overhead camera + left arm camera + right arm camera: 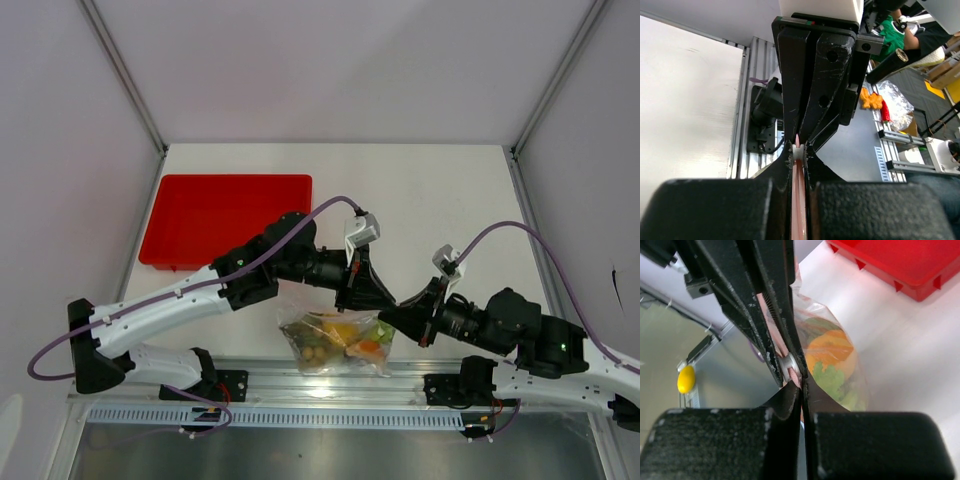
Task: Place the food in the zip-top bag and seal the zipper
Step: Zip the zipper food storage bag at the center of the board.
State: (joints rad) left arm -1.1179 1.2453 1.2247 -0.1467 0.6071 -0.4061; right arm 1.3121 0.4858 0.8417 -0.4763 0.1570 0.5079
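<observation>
**A:** Where the table [440,190] ends at six o'clock, nearest the arm bases, what sits there?

**B:** The zip-top bag [335,342]. The food [347,335] is inside it, with orange, yellow and green pieces showing through the clear plastic. I can't tell whether the bag rests fully on the table or partly hangs.

**A:** And the mouth of the bag?

**B:** It's at the bag's twelve o'clock side. The zipper [798,210] runs there as a thin pink strip, and both pincers have it.

**A:** How do they hold it?

**B:** The left gripper [799,172] comes in from ten o'clock, clenched on the strip with the pink edge pressed between its pads. The right gripper [802,405] comes from three o'clock, also clamped tight on the same strip. Their tips meet head-on, just beside each other.

**A:** Anything farther back?

**B:** The red tray [225,215] sits at ten o'clock, well apart from the bag, toward the far left of the table.
</observation>
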